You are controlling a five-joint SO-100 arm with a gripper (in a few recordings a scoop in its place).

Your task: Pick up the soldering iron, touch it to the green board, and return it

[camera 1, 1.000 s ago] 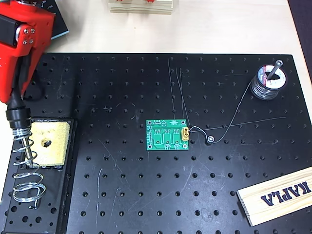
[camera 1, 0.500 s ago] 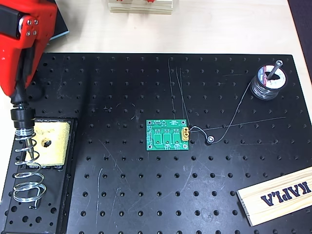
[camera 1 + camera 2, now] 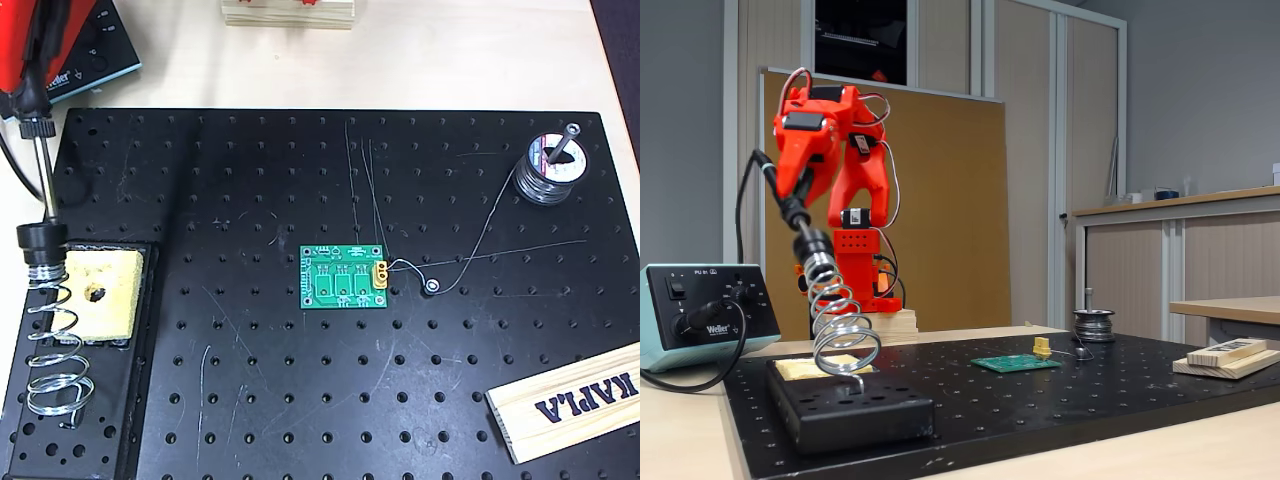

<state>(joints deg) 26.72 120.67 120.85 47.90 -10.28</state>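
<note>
Black and slim, the soldering iron (image 3: pixel 40 165) is clamped by its handle in the red gripper (image 3: pixel 798 190), whose fingers are closed around it; its metal tip (image 3: pixel 47 205) points down at the black collar (image 3: pixel 41 237) of the coil stand (image 3: pixel 843 330). Well apart to the right in the overhead view, the green board (image 3: pixel 345 277) lies flat on the black perforated board (image 3: pixel 330 400) on the counter (image 3: pixel 420 60).

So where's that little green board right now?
In the overhead view the green board lies flat near the middle of the black perforated board, with the solder spool off to its upper right.
</note>
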